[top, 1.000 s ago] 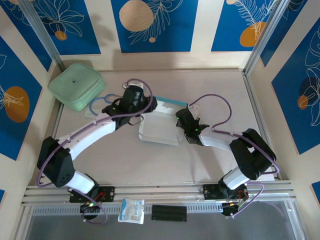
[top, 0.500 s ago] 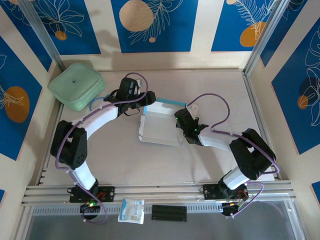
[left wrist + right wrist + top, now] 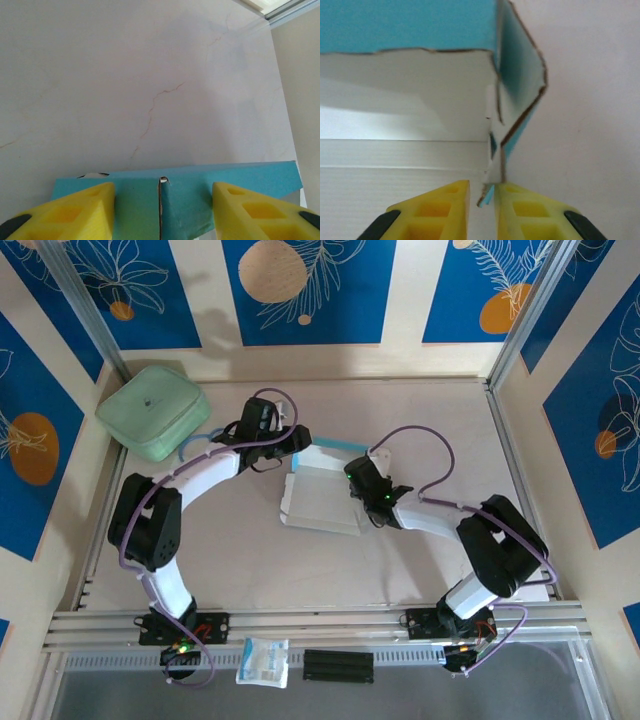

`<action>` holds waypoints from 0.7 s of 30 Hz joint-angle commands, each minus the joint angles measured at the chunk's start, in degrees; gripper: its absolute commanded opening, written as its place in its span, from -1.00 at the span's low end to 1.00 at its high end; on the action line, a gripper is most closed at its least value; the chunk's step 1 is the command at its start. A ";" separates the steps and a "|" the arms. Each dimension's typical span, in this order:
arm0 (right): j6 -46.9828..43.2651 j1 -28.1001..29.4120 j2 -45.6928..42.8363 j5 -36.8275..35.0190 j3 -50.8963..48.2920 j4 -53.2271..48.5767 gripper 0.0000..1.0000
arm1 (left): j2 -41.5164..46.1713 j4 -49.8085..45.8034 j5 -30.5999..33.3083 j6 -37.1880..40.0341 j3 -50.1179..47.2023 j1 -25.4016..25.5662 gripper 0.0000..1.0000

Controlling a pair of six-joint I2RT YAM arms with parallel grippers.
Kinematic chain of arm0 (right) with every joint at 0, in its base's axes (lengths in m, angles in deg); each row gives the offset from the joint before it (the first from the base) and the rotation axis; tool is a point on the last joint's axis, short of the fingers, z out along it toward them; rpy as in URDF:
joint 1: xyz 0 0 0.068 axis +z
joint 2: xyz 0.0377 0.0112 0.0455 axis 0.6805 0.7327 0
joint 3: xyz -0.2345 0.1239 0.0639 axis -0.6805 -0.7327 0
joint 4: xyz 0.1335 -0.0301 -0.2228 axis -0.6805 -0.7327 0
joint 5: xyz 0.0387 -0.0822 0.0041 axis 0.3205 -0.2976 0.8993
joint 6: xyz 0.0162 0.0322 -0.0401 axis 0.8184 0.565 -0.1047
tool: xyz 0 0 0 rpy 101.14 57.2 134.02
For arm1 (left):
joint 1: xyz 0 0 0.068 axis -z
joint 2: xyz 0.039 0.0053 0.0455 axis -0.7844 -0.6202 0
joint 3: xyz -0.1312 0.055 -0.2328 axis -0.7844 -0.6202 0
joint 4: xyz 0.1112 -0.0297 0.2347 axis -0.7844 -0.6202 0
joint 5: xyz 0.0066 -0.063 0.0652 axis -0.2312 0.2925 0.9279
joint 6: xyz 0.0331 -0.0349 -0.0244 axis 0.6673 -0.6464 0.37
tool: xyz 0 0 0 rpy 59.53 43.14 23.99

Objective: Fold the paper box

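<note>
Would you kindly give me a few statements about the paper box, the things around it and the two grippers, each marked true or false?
1. The paper box lies with its white side up. True.
2. The pale green case sits on top of the box. False: it lies at the far left corner of the table, apart from the box.
3. The right gripper has a finger on each side of an upright side flap of the box. True.
4. The left gripper is shut tight. False: its fingers stand well apart, with blue cardboard between them.
5. The small packet rests on the box. False: it lies at the near edge, between the arm bases.
</note>
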 commanded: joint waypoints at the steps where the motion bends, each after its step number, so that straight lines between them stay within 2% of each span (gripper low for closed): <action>1: 2.38 0.19 1.91 1.54 3.87 -0.01 -0.58 | -0.66 2.15 -2.41 -0.81 -1.91 -0.07 0.01; 6: 0.59 0.24 4.76 0.60 6.14 0.48 -0.54 | -0.35 1.61 -1.74 0.69 -2.57 -0.07 0.00; 10: -2.81 0.14 2.37 1.80 3.54 2.04 -0.47 | -0.96 1.57 -0.89 1.80 -2.58 -0.07 0.00; 12: -5.67 0.11 -0.60 5.89 0.92 3.87 -0.42 | -1.43 1.29 -0.86 2.32 -2.32 -0.07 -0.01; 15: -10.37 -0.27 -6.39 15.69 -3.08 6.38 -0.35 | -1.97 1.52 -0.92 2.42 -2.22 -0.11 -0.02; 17: -13.55 -1.04 -10.72 24.66 -5.54 7.75 -0.34 | -2.04 1.70 -0.72 2.52 -2.30 -0.09 -0.01; 21: -17.32 -3.50 -18.97 34.97 -7.47 5.49 -0.32 | -2.33 1.27 -0.29 3.05 -1.66 -0.07 -0.02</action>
